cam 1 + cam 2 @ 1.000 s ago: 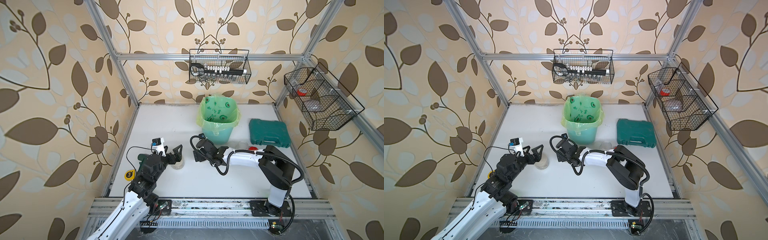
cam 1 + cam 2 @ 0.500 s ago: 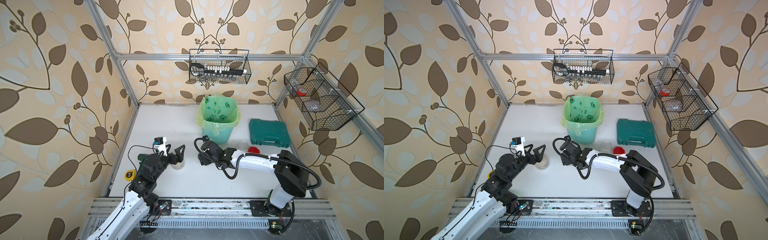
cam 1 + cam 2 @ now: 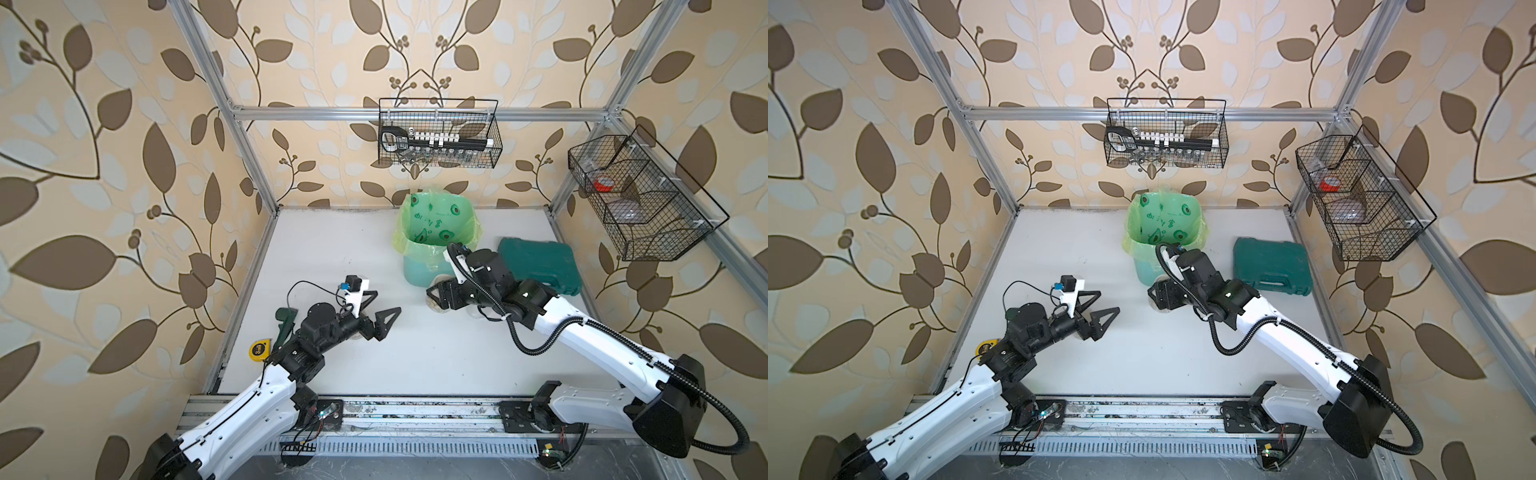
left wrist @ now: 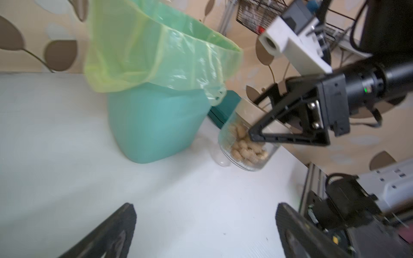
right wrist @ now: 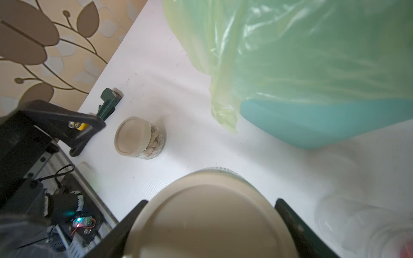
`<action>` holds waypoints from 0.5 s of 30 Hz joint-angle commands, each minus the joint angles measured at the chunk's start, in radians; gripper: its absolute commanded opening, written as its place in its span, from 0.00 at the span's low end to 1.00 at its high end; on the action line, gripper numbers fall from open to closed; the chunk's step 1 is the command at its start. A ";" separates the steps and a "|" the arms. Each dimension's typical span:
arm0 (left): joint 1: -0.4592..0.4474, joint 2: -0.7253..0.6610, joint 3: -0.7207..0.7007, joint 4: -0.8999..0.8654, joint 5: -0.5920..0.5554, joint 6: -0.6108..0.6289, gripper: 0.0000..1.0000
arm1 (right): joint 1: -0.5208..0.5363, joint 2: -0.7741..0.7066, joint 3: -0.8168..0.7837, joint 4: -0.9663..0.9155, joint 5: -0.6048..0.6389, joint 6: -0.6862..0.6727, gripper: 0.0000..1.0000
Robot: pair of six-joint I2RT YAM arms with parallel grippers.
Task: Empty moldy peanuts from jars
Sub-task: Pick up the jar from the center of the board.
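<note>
Pinching lidded jar of peanuts between right gripper jaws, just beside bin. Holding left gripper jaws spread wide, empty, near second jar, likewise lidded, peanuts inside.

Bright, even, diffuse light fills the scene from above, with no hard shadows. In both top views the white table looks pale and slightly washed out, and the shadows on it are faint and soft-edged. The wide lens splays the walls outward, and the wallpaper looks stretched and soft toward the corners. The left wrist view is smeared by blur throughout: the green bag and the jar have fuzzy outlines. In the right wrist view the bag carries white streaks of glare, the close beige lid is out of focus, and a second jar farther off is sharper.
</note>
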 commanded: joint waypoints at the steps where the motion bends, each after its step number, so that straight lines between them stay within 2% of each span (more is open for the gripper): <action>1: -0.074 0.066 0.075 0.061 0.057 0.106 0.99 | -0.026 -0.021 0.098 -0.092 -0.167 -0.086 0.45; 5: -0.094 0.113 0.088 0.117 0.132 0.088 0.99 | -0.030 -0.017 0.156 -0.116 -0.262 -0.114 0.44; 11: -0.107 0.124 0.086 0.136 0.104 0.088 0.99 | -0.026 -0.017 0.160 -0.065 -0.438 -0.093 0.43; 15: -0.117 0.137 0.107 0.156 0.131 0.087 0.99 | 0.005 -0.023 0.115 0.018 -0.487 -0.056 0.43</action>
